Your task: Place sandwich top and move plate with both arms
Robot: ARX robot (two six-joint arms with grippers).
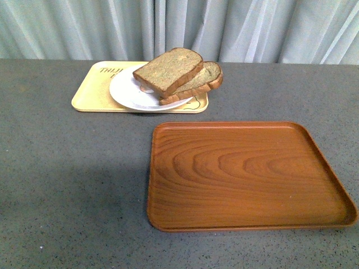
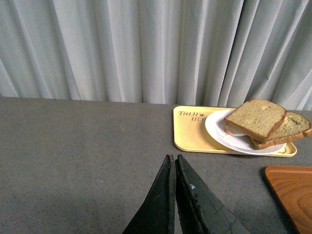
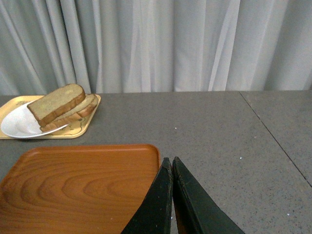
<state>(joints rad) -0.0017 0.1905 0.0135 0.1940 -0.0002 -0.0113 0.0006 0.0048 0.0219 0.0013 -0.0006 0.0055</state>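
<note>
- Front view: no arm in frame. White plate (image 1: 124, 92) sits on the yellow tray (image 1: 92, 92) at the far left of the grey table (image 1: 67, 179). Wooden tray (image 1: 247, 176) lies nearer the robot and to the right, apart from the yellow tray, nothing on it.
- Sandwich top (image 1: 167, 70), the squarish speckled slice, lies tilted on the plate, its right part propped on the domed slice (image 1: 205, 78) beneath. The 2 slices are offset, not squared up; the lower one overhangs the plate's right rim.
- Left gripper (image 2: 174, 161): jaws pressed together, nothing between them, tips over bare table, well apart from the plate and short of the yellow tray's near edge.
- Right gripper (image 3: 171, 163): jaws likewise pressed together, holding nothing, poised just beside the wooden tray's right corner, far from the bread.
- Judgement: top slice is already resting on the lower slice, so the placing step looks done or nearly so, though alignment is rough. Plate move not yet begun; neither gripper touches the plate.
- Next move calls for: both grippers to spread, approach the plate from opposite rims, pinch the thin rim low without nudging the bread.
- Likely destination is the wooden tray; this is a guess.
- Risk: tilted top slice could slide off if the plate is lifted unevenly; the 2 arms must rise together.
</note>
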